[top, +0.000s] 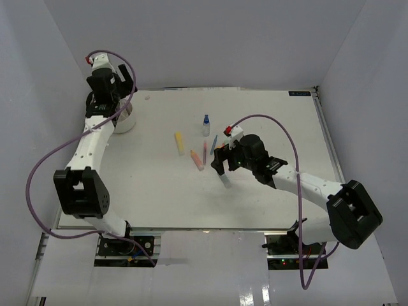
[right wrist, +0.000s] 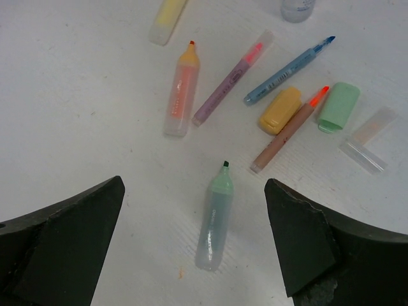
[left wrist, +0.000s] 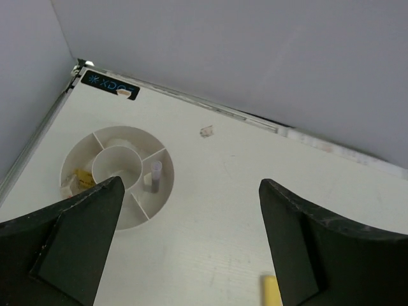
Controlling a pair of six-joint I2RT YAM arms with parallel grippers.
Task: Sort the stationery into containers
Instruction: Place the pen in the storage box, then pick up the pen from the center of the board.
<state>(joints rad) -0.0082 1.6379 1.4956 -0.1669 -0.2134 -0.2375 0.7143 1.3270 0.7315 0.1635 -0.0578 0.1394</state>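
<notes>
Though strewn with markers [top: 180,143], white table [top: 159,197], grey walls [top: 223,38].

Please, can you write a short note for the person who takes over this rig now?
Left fingers: open, empty, at the white tub.
Right fingers: open, empty, over the green highlighter on the table.
Done: a yellow item and a clear tube lie in separate tub compartments.
Left to sort: that highlighter, orange highlighter, yellow marker, pens, loose caps, bottle.
</notes>
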